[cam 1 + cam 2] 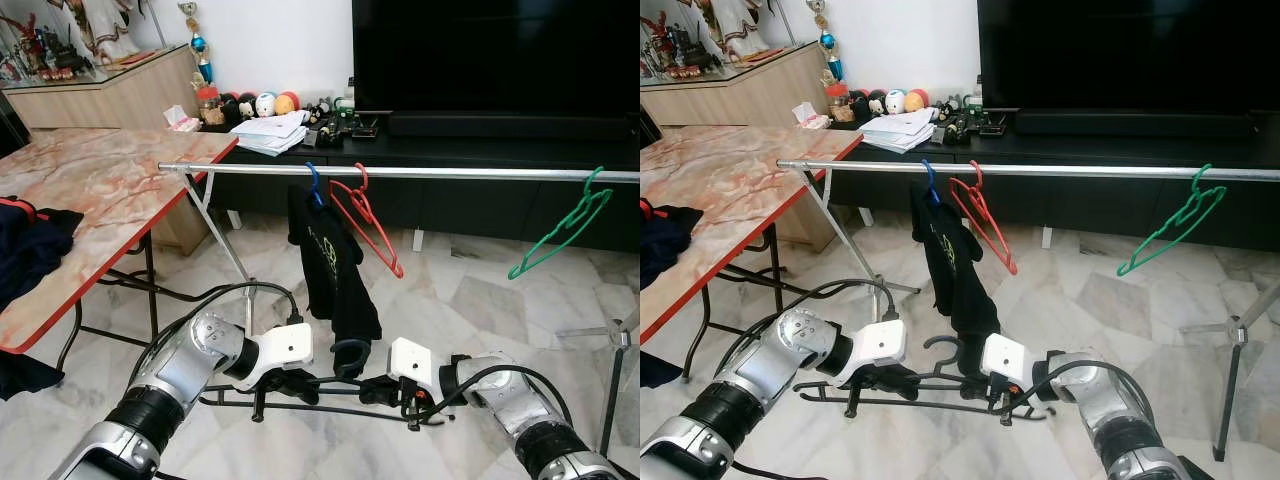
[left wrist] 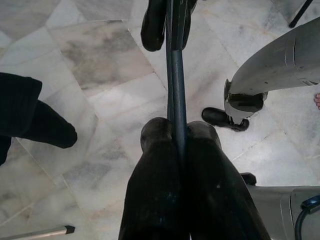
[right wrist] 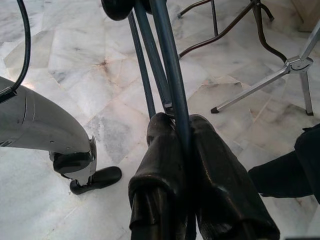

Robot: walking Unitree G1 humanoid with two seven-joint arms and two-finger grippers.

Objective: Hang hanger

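A dark hanger (image 1: 930, 406) lies level in front of me, low over the floor, with its hook (image 1: 350, 356) turned up. My left gripper (image 2: 177, 131) is shut on its bar on one side of the hook, and my right gripper (image 3: 181, 122) is shut on it on the other side. Above and beyond runs a silver clothes rail (image 1: 420, 173). On the rail hang a blue hanger (image 1: 315, 186) with a black shirt (image 1: 330, 265), a red hanger (image 1: 370, 222) and a green hanger (image 1: 560, 238). The held hanger is well below the rail.
A marble-topped table (image 1: 100, 190) with a red edge stands at my left, with dark clothes (image 1: 25, 245) on it. The rail's stand legs (image 1: 615, 345) are at the left and the right. A black TV console (image 1: 480, 150) lies behind the rail.
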